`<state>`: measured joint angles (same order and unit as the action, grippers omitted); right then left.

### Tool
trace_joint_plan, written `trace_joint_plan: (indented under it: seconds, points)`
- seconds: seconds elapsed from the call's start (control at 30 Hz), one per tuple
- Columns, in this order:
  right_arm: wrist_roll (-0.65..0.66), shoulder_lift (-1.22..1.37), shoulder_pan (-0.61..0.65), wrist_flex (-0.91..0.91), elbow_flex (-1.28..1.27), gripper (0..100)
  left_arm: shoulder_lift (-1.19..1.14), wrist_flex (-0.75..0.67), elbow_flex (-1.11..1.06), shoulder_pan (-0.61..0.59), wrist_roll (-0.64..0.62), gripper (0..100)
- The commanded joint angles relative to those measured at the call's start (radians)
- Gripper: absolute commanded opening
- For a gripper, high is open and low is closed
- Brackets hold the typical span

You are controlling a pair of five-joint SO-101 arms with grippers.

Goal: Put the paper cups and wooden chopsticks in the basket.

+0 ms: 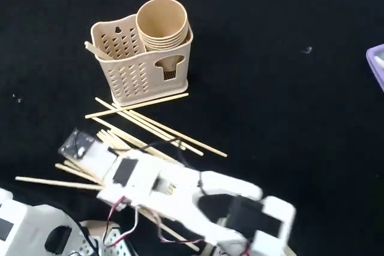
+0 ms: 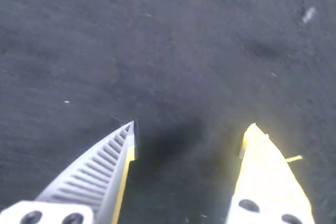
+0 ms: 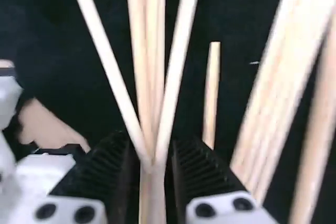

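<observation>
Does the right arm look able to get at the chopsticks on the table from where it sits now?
Likely yes. The right gripper is down in the pile and closed on a few chopsticks. Nothing covers them, and more lie loose alongside.

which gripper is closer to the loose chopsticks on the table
Right. The right gripper is down among the chopsticks, shut on a few of them. The left gripper hangs open over the bare black table.

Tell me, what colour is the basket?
The basket is beige, clearest in the high view.
</observation>
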<state>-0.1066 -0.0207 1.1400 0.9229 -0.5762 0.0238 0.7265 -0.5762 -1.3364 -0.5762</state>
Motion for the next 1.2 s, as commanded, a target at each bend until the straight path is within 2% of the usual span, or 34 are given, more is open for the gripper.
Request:
trace_joint_plan:
  seconds: [0.0,0.3,0.43,0.5,0.67,0.83,0.93,1.07,1.17]
  points:
    - [0.071,-0.186,-0.11,0.043,-0.047,1.1,0.012,0.003,0.021,0.065,-0.002,32]
    - [0.361,-0.427,-0.428,0.069,-0.334,1.1,0.015,0.043,0.001,0.171,0.011,32]
    - [0.443,-0.438,-0.497,0.063,-0.372,1.6,0.017,0.109,0.005,0.248,0.043,32]
    - [0.443,-0.438,-0.499,0.052,-0.369,4.1,0.015,0.11,0.002,0.275,0.043,32]
    - [0.442,-0.447,-0.45,0.13,-0.277,25.7,0.015,0.114,-0.002,0.282,0.043,32]
    - [0.404,-0.447,-0.301,0.198,-0.196,24.7,0.015,0.112,-0.005,0.28,0.044,32]
    - [0.381,-0.433,-0.252,0.066,-0.234,24.0,0.015,0.115,-0.007,0.28,0.044,32]
    - [0.387,-0.369,-0.256,-0.204,-0.343,24.0,0.015,0.117,-0.027,0.285,0.055,32]
    - [0.388,-0.271,-0.273,-0.33,-0.357,24.0,0.017,0.117,-0.031,0.291,0.075,32]
